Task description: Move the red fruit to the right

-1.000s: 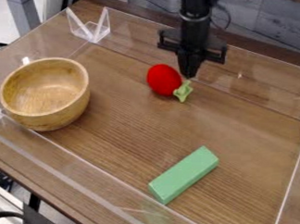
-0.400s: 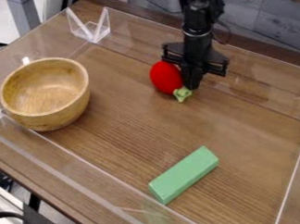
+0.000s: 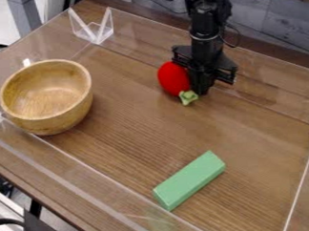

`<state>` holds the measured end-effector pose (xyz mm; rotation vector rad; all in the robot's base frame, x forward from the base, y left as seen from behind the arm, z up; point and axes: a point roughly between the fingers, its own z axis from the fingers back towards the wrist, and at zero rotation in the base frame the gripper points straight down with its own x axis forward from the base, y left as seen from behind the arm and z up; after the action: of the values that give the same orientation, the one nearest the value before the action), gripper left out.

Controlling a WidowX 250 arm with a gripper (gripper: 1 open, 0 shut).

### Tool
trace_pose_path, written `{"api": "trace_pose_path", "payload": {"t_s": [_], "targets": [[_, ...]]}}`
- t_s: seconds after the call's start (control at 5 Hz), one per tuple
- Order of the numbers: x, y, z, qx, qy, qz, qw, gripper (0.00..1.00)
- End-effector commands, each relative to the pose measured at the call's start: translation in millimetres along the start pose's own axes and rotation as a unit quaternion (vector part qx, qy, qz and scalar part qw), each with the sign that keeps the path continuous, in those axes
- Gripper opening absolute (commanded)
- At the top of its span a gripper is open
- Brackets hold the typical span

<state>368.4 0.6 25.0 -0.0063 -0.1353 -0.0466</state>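
Your gripper [image 3: 199, 68] touches the red fruit [image 3: 178, 77]; whether it grips, you cannot tell. Off-centre closing could roll the fruit toward the table's [image 3: 121, 157] near edge.

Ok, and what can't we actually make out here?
- Camera view: whether the jaws grip the strawberry; their dark fingers blur together.
- Camera view: the bowl's underside, hidden by its own wall.
- Camera view: the upper arm, cut off by the top edge.
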Motion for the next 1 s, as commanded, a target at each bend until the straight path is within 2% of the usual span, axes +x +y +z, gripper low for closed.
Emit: {"api": "trace_pose_path", "payload": {"t_s": [0.0, 0.2, 0.6, 0.8], "targets": [[8.2, -7.8, 19.2, -0.006, -0.029, -0.026, 0.9992, 1.0], [10.5, -10.1, 32.3, -0.012, -0.039, -0.038, 0.9984, 1.0], [17.3, -2.0, 69.8, -0.011, -0.049, -0.003, 0.9987, 1.0], [18.7, 12.0, 74.0, -0.005, -0.047, 0.013, 0.9988, 1.0]]}}
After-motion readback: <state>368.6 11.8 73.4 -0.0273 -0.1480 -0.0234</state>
